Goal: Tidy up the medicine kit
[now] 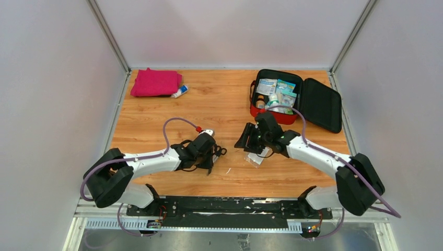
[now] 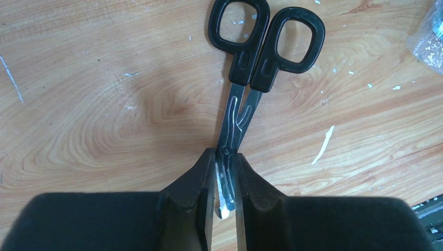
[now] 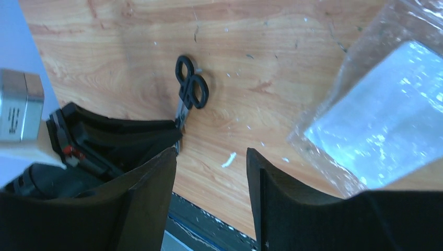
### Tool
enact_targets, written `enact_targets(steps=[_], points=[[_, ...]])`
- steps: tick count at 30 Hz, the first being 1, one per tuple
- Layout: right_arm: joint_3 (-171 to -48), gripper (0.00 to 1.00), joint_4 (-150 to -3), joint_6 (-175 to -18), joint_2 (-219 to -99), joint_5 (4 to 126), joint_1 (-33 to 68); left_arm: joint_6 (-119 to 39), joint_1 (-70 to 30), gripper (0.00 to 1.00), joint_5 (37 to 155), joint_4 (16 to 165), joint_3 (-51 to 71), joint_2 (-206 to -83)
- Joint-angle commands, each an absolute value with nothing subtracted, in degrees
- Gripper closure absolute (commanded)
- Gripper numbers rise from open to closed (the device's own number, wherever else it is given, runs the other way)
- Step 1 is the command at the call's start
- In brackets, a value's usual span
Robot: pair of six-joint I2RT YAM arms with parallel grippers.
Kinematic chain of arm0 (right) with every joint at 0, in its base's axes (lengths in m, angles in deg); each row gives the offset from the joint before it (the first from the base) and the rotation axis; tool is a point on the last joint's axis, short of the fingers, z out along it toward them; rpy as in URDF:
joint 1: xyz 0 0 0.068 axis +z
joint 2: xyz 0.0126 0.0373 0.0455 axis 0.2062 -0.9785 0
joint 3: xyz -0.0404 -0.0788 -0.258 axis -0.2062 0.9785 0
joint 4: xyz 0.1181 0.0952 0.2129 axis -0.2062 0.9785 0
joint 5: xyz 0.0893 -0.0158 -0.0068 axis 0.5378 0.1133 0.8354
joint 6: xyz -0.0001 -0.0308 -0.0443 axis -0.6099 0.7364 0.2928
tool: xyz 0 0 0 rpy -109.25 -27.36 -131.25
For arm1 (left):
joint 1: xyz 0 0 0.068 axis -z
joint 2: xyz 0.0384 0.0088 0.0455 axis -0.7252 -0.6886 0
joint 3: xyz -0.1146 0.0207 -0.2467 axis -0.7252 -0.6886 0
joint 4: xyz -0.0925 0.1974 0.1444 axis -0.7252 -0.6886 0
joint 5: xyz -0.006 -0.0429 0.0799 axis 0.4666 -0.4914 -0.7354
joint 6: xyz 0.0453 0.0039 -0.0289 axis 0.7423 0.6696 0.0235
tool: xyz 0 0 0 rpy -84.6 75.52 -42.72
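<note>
Near left, on the table: left gripper (image 2: 224, 163) is clamped on the blades of the scissors (image 2: 237, 104), just past the pivot. We see the black handle loops pointing away from the wrist, with the shears flat on the wooden table (image 1: 219, 104).
Near right: right gripper (image 3: 211, 152) has its fingers apart with nothing between them, over bare wood just beside the clear plastic packet (image 3: 376, 115).
Loose bit: one white scrap (image 2: 324, 144) lies on the wood between the two grippers.
Far right: medicine kit (image 1: 319, 104) sits at the far right corner, unzipped and lying open. Its right half shows bare black lining; its left half is packed.
Kit contents: we make out flat white-and-teal packets (image 1: 276, 86) at the back and what look like two small bottles (image 1: 272, 99) at the front. We cannot tell the exact packet count.
Far left: one folded pink cloth (image 1: 155, 82), with one small white tube (image 1: 179, 92) with a blue end touching its right edge.
Counts: we tally one kit, one scissors, one loose packet, one cloth, one tube.
</note>
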State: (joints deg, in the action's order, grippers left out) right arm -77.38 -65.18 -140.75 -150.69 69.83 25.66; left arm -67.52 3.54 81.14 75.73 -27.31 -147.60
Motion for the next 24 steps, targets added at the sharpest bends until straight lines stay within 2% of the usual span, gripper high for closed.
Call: enact_targets(steps=[1, 11, 15, 20, 24], points=[[-77.43, 0.43, -75.75, -146.77, -156.98, 72.12, 26.51, -68.13, 4.05, 0.92, 82.82, 77.04, -28.66, -146.94], [-78.86, 0.44, -87.59, -147.93, -172.71, 78.65, 28.38, -68.05, 4.05, 0.93, 82.84, 77.15, -28.57, -146.85], [-79.07, 0.55, -92.95, -149.05, -177.48, 81.88, 28.63, -67.92, 4.05, 0.93, 82.82, 77.06, -28.53, -146.89], [-79.92, 0.59, -96.41, -150.42, -181.58, 83.83, 28.69, -67.78, 4.01, 0.94, 82.82, 76.89, -28.65, -146.72], [-80.45, 0.74, -96.3, -149.85, -181.95, 83.58, 28.69, -67.78, 4.05, 0.94, 82.61, 76.71, -28.94, -146.11]])
